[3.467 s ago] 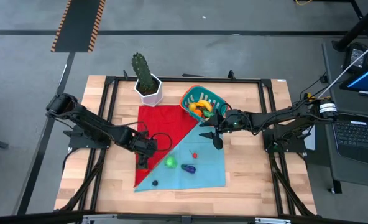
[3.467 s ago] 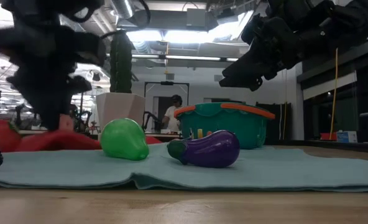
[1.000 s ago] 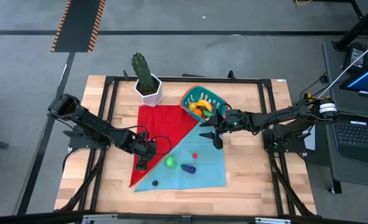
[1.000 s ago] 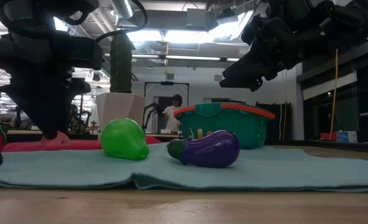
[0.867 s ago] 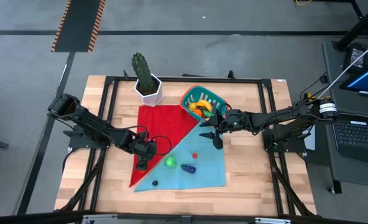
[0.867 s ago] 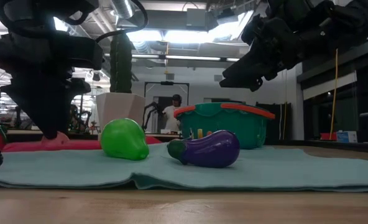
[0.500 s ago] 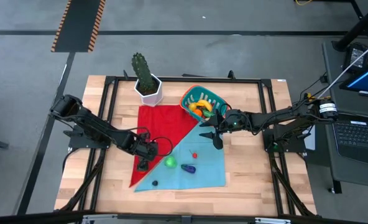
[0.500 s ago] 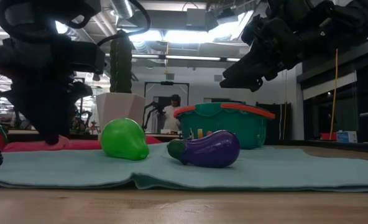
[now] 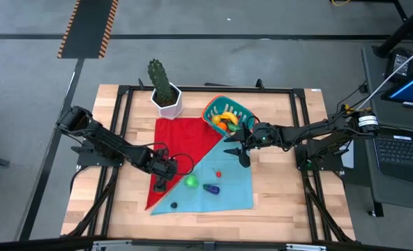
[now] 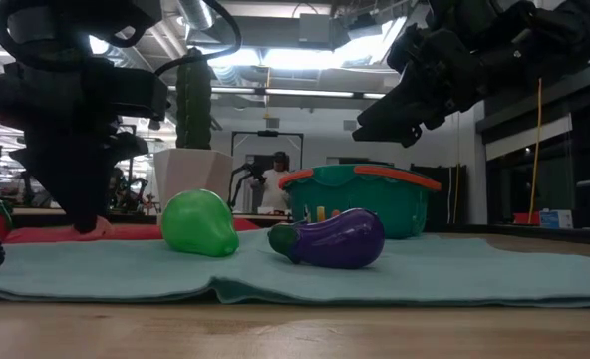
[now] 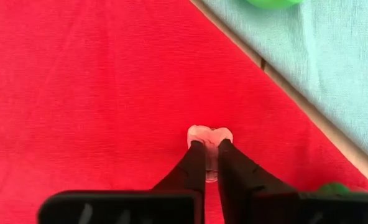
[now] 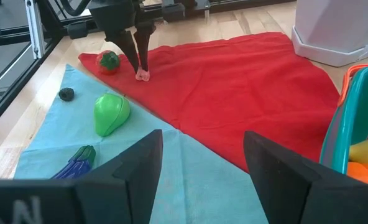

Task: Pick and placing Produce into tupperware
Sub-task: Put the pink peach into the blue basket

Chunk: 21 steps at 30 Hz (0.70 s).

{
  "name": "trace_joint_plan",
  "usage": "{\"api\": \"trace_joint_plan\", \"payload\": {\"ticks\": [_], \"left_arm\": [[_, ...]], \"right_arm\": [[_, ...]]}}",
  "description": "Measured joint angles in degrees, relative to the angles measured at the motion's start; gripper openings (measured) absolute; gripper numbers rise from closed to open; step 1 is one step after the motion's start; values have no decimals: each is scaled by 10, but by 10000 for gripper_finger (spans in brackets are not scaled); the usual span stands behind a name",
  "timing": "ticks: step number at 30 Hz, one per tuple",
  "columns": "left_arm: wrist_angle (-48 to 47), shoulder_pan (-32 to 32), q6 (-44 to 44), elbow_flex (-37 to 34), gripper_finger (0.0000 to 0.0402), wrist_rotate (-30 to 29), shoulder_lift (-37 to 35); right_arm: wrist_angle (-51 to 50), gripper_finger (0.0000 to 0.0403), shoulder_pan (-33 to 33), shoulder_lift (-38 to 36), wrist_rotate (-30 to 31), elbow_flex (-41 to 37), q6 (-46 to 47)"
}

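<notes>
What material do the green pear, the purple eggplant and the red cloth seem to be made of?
The green pear looks like smooth, glossy plastic: it shows a highlight and a moulded seam. The purple eggplant also looks like hard shiny plastic, with a soft sheen. The red cloth appears to be matte woven fabric; a fine weave texture shows.

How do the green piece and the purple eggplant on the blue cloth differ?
The green piece is bright green, rounded and bulky; the eggplant is dark purple, long and slimmer, lying on its side with a green cap at one end. In the low view the green piece stands taller than the eggplant. The green piece lies nearer the red cloth. Both rest free on the blue cloth, outside the tub.
</notes>
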Motion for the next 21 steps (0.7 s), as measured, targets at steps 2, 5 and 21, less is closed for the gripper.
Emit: {"api": "trace_joint_plan", "payload": {"ticks": [2,5,21], "left_arm": [[0,0,6,0,11,0,0],[-1,0,6,0,14,0,0],[-83,-6,43,45,7,-20,-96]], "right_arm": [[0,225,0,0,0,0,0],[0,225,0,0,0,0,0],[-4,225,0,0,0,0,0]]}}
